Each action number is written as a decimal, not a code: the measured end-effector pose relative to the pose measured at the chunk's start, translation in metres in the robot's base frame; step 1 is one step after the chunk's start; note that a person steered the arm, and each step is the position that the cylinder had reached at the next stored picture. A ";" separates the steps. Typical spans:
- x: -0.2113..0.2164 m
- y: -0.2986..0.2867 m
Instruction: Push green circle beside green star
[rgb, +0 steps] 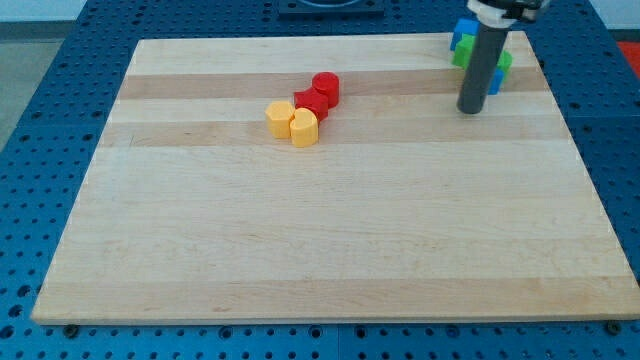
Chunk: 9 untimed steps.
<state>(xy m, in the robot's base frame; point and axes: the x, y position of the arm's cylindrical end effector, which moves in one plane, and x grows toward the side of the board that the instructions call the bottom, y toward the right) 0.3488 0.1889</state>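
My dark rod comes down at the view's top right, and my tip rests on the wooden board. Just behind the rod is a tight cluster of green and blue blocks. One green block shows left of the rod and another green block shows right of it. The rod hides most of both, so I cannot tell which is the circle and which the star. A blue block sits above the left green one, and a blue block below the right green one. My tip is just below the cluster.
A red circle and another red block sit at the top middle of the board. Two yellow blocks touch them at the lower left. The board's right edge is close to the cluster.
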 end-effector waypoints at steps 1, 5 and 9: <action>-0.014 0.029; -0.051 0.045; -0.076 0.067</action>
